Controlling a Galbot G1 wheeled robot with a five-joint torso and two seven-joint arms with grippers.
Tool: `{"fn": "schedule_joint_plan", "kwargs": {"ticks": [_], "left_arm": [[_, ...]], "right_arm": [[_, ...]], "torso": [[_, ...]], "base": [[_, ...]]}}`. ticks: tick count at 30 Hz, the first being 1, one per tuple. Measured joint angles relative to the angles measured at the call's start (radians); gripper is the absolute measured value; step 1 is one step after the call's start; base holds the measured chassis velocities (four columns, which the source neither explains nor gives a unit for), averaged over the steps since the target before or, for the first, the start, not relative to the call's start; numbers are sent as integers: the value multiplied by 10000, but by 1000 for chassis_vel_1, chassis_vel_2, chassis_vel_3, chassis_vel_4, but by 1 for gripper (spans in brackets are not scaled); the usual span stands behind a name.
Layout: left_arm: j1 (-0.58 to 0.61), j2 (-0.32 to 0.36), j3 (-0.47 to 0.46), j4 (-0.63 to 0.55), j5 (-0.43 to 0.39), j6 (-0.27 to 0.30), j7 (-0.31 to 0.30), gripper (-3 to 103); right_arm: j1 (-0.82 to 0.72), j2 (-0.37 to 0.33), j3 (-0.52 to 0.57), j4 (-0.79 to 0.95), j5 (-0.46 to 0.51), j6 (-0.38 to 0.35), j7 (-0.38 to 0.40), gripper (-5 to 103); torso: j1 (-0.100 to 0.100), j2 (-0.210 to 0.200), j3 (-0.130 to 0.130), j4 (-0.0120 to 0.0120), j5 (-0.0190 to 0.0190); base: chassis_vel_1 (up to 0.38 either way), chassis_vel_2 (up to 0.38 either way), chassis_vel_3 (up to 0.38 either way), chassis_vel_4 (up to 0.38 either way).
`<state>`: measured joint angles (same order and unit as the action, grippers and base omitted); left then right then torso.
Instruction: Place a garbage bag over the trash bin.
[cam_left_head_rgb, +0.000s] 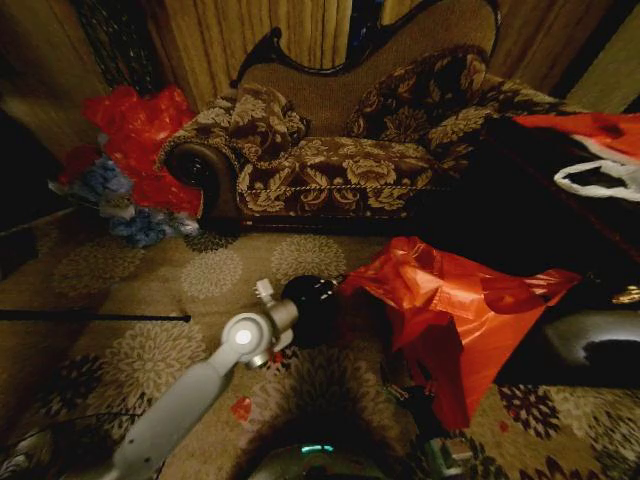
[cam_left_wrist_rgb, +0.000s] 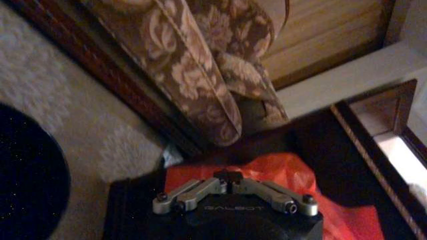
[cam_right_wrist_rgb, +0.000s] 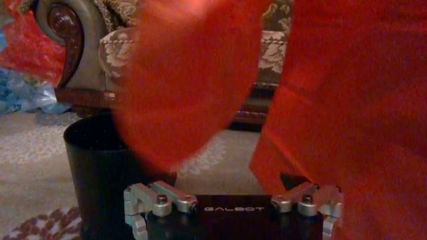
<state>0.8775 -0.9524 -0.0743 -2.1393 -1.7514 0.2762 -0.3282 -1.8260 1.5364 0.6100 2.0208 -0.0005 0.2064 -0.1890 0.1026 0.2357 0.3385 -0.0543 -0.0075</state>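
A long brown sofa with floral brocade upholstery and a dark carved wooden scroll arm (cam_left_head_rgb: 330, 150) spans the back of the head view, standing on a beige carpet patterned with large pale flower medallions (cam_left_head_rgb: 120, 300). Beside the sofa's scroll arm, on the robot's left, lies a mound of crumpled red and blue plastic (cam_left_head_rgb: 135, 160).

In front of the sofa, the thin, glossy, bright red plastic garbage bag (cam_left_head_rgb: 450, 310) hangs spread in the air, wrinkled and draped downward toward the carpet, its upper edge reaching toward the small black round trash bin (cam_left_head_rgb: 312, 300). The bin stands upright on the carpet just left of the bag (its mouth looks uncovered in the right wrist view, where red film hangs above and beside it).

The grey left arm reaches diagonally up from the lower left, and the left gripper (cam_left_wrist_rgb: 230, 192) sits right at the bin; in its wrist view the finger linkages are drawn together at the centre, clenched, with red film just beyond them, though whether they pinch the film cannot be told.

The right gripper (cam_right_wrist_rgb: 233, 210) sits low beneath the bag, its metal fingers (cam_right_wrist_rgb: 137, 210) spread wide apart, with red film hanging against its right side.
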Motion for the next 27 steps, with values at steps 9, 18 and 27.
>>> {"fn": "schedule_joint_plan", "kwargs": {"ticks": [9, 18, 27], "left_arm": [[497, 749, -1156, -114, -208, -253, 7, 0], [1112, 1230, -2671, -198, -534, -345, -12, 0], [1279, 1963, -4357, 180, -1479, -335, 103, 0]], "right_arm": [[-65, 2, -18, 66, -88, 67, 9, 100], [98, -34, -73, -32, -39, 56, 54, 100], [245, -131, -195, -61, 33, -67, 55, 100]], "torso": [[0, 0, 0, -2, 0], [0, 0, 1, 0, 2], [0, 0, 1, 0, 1]], "base": [[0, 0, 0, 0], [0, 0, 0, 0], [0, 0, 0, 0]]}}
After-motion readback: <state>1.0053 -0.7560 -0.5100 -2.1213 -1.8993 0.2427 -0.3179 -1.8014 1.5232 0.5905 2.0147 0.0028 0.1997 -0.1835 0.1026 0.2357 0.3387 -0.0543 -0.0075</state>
